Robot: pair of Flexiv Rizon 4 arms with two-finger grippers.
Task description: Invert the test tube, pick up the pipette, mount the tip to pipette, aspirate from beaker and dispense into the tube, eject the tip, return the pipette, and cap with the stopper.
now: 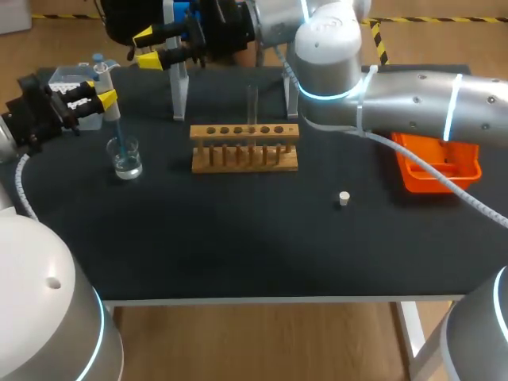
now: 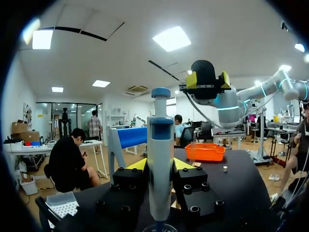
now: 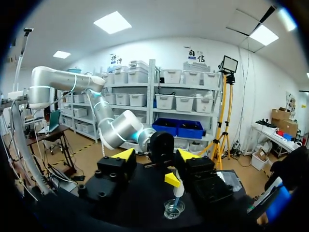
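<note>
Left hand (image 1: 105, 90) clamped on pipette (image 1: 101, 70), tip down in beaker (image 1: 127, 159) at counter's (image 1: 238, 238) left. Right hand (image 1: 146, 48) spread wide at far edge.

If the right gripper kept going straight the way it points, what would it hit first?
Most likely the left gripper, holding the pipette in the beaker; depth is hard to judge.

head: above-behind, looking down | left wrist: close, across table (image 1: 238, 230) | right wrist: opposite | all 3 share beaker (image 1: 127, 159)
</note>
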